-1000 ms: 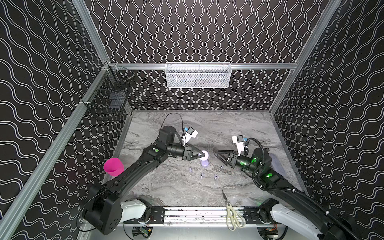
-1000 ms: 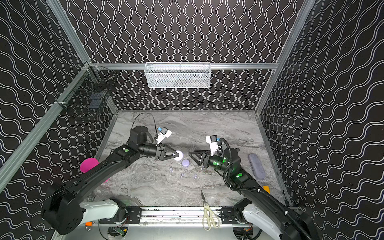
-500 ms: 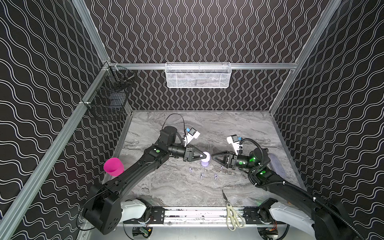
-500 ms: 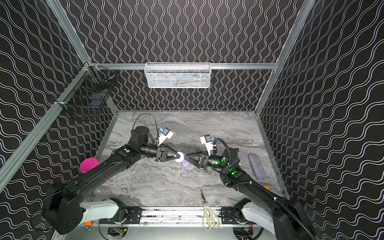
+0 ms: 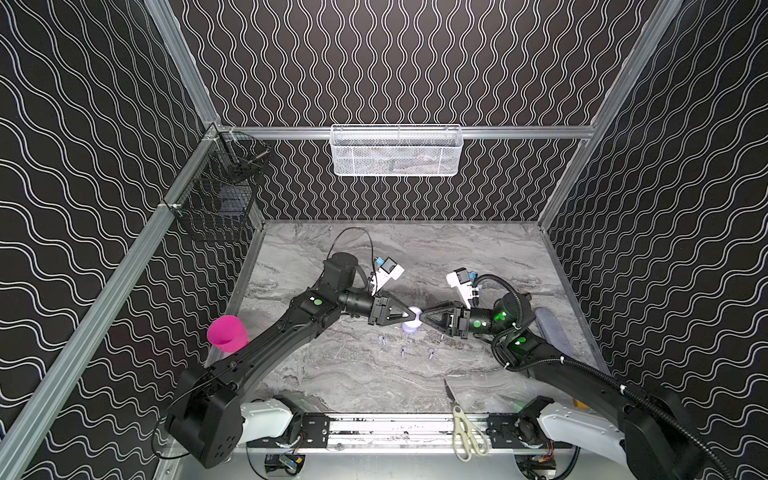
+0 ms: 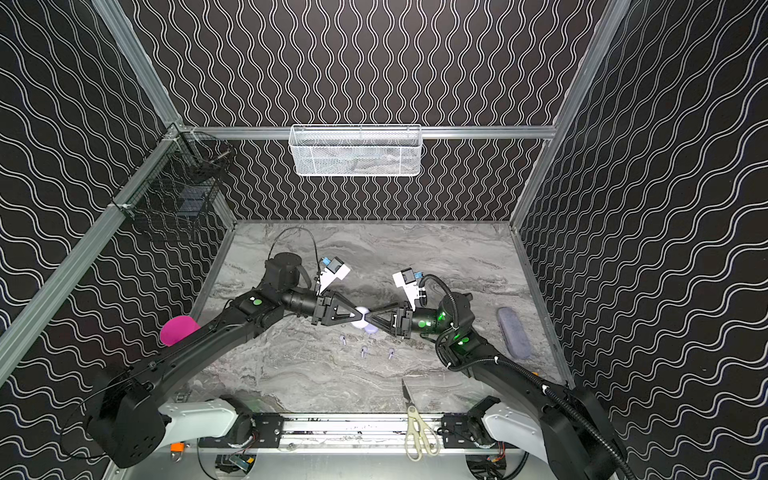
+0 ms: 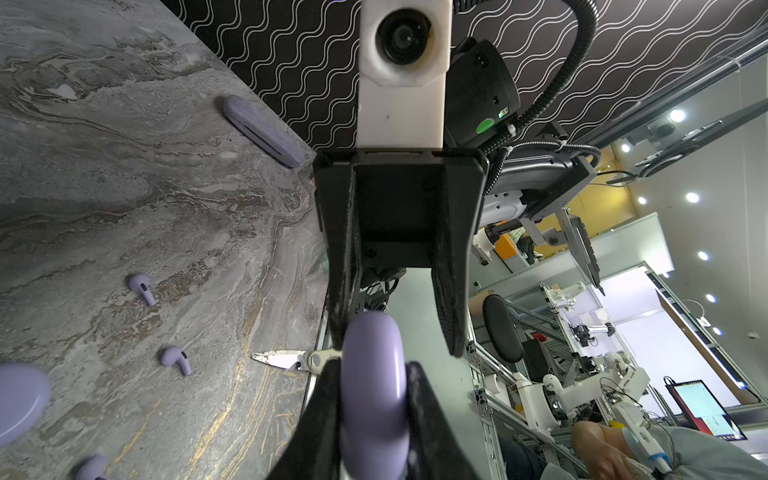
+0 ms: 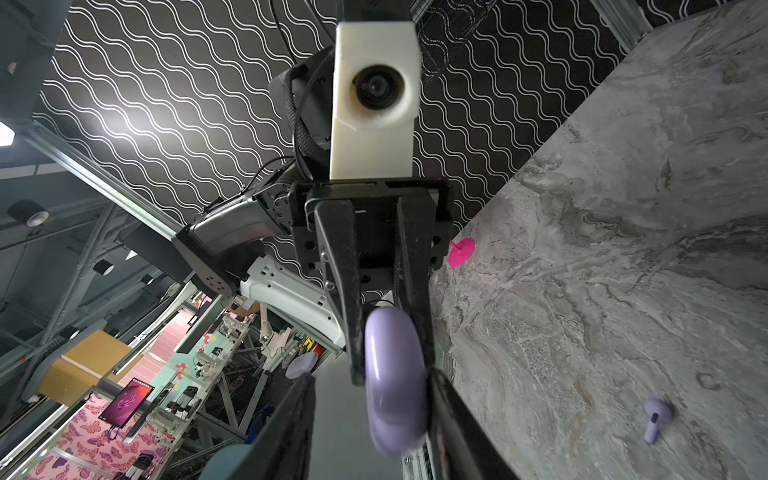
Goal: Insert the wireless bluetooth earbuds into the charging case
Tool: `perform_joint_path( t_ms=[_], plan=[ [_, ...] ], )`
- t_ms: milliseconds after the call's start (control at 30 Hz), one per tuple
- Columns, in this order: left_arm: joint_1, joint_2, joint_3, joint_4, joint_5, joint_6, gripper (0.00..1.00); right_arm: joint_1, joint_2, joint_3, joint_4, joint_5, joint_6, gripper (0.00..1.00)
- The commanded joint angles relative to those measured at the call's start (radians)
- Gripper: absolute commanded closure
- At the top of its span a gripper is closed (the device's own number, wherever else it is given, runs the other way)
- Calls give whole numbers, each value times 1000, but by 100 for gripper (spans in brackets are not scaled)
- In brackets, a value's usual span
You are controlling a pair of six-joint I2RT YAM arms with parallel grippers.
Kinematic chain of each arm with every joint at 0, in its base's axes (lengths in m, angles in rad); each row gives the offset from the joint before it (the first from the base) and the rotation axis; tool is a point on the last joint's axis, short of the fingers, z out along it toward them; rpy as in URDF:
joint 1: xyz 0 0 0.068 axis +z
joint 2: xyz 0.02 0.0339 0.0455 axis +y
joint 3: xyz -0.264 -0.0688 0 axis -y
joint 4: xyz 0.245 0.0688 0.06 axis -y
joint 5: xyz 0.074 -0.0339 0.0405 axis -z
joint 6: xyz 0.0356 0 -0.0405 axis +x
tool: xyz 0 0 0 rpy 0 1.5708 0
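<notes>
left wrist view: left gripper [image 7: 372, 370] clamped the lavender charging case [image 7: 372, 399] clear of the table [image 5: 478, 257]; right gripper [image 8: 372, 376] straddled it, jaws still apart. earbuds [image 5: 403, 352] lay loose on the table nearby.

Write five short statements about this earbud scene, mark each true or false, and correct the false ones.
1. The left pincer holds a round lavender charging case clear of the grey marble table. True.
2. The cream-handled scissors lie at the back of the table. False: they lie at its front edge, by the rail.
3. The right pincer has its jaws on either side of the held case, not yet clamped. True.
4. The small lavender earbuds all sit inside the case. False: at least three lie loose on the table.
5. The pink plastic cup stands on the table's right side. False: it is at the left edge.
</notes>
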Motion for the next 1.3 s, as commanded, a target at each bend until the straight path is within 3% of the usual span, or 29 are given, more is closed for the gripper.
perform_joint_path(
  t_ms=[0, 667, 833, 1033, 1267],
  plan=[
    [-1, 7, 7, 7, -13, 19, 88, 15, 4, 20, 15, -33, -23, 56],
    [-1, 5, 11, -13, -21, 29, 88, 28, 4, 3, 26, -38, -15, 79],
    [-1, 7, 8, 1, -19, 18, 87, 30, 0, 4, 16, -30, -22, 81],
    [0, -5, 9, 17, -21, -8, 63, 29, -18, -5, -21, -9, -42, 81],
    [-1, -32, 10, 14, -31, -17, 47, 28, -45, -6, -54, 14, -55, 80]
  ],
)
